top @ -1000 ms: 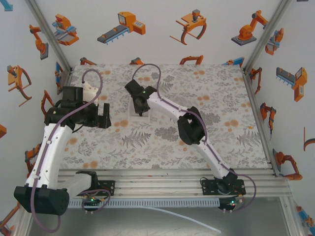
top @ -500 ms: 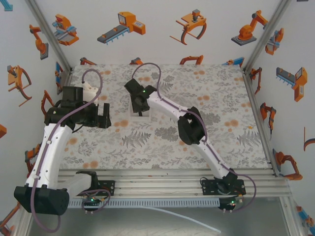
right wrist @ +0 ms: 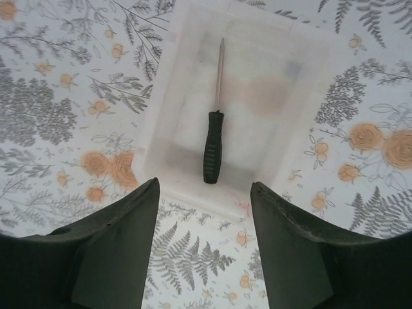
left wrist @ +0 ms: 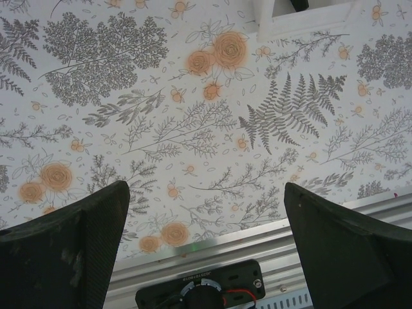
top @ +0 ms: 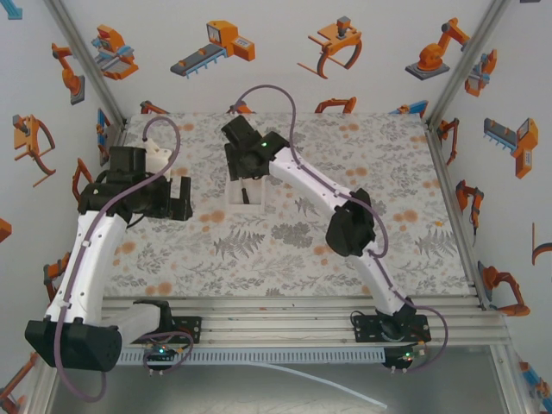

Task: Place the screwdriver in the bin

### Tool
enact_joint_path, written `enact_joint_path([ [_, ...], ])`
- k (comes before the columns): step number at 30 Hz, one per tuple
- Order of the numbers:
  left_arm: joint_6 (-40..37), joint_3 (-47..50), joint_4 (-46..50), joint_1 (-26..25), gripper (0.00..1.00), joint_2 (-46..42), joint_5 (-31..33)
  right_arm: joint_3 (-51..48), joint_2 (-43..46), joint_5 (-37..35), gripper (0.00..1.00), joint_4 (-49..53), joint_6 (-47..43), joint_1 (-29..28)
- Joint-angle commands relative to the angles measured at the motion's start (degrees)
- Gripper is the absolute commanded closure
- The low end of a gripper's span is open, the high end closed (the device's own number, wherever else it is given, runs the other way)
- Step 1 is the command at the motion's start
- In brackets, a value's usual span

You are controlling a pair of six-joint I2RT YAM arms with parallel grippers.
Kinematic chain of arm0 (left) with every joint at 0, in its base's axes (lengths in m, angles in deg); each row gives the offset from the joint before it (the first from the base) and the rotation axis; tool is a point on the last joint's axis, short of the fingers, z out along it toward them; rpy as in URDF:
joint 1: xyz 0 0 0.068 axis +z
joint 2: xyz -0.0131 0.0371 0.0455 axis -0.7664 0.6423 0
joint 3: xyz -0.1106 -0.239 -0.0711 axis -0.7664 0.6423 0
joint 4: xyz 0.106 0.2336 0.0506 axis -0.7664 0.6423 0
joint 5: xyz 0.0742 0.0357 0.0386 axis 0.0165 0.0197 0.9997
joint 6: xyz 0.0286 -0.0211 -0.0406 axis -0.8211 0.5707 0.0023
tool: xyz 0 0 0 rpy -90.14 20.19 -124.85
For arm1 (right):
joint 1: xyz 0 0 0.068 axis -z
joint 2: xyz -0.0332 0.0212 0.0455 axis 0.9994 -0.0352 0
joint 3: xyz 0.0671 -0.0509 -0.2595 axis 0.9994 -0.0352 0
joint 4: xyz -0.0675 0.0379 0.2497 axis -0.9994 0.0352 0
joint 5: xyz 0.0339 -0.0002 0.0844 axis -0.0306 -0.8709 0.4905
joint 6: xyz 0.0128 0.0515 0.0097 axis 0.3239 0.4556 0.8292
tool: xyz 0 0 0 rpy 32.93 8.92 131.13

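dropped and backing off; task looks done
lifted away from the bin (right wrist: 168, 96) since a second ago, right pincer (right wrist: 203, 187) spread apart and holding nothing; flat on the floor of the bin, the screwdriver (right wrist: 214, 145), laid along its length, handle toward the wall nearest that pincer, just ahead of the gap between the fingers and clear of both; well to the left of the bin, left pincer (left wrist: 206, 212), likewise spread wide and empty

Bright, even light; soft shadows, blurred wrist-view edges.
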Motion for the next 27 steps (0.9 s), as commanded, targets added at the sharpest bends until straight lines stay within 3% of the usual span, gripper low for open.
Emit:
enact_joint_path([
  [1,-0.4,-1.5,-0.8,-0.4,0.03,0.7,1.0,-2.9,6.6,-1.9,0.41,-0.1,-2.3,0.3],
  [9,3.4,0.9,-7.3,-0.3,0.03,2.9,6.0,-16.3,20.4,-6.2,0.34,-4.6,-5.1,1.2],
  [15,6.2,8.9,-21.4,0.2,0.03,2.7,14.9,-38.2,33.5,-10.5,0.33,-13.3,-6.5,3.8],
  [18,6.7,12.6,-28.2,0.7,0.03,2.6,16.3,-52.1,40.9,-15.0,0.35,-21.0,-6.2,5.6],
  [19,7.3,14.5,-31.6,0.8,0.03,2.5,16.7,-57.3,43.3,-19.0,0.39,-25.0,-6.9,5.8],
  [23,8.9,21.1,-42.5,1.7,0.03,2.5,17.5,-76.5,51.9,-32.2,0.35,-44.7,-12.5,6.4],
  [27,12.2,25.5,-49.0,4.3,0.03,3.6,15.7,-89.8,59.3,-31.7,0.33,-58.4,-17.4,10.2],
])
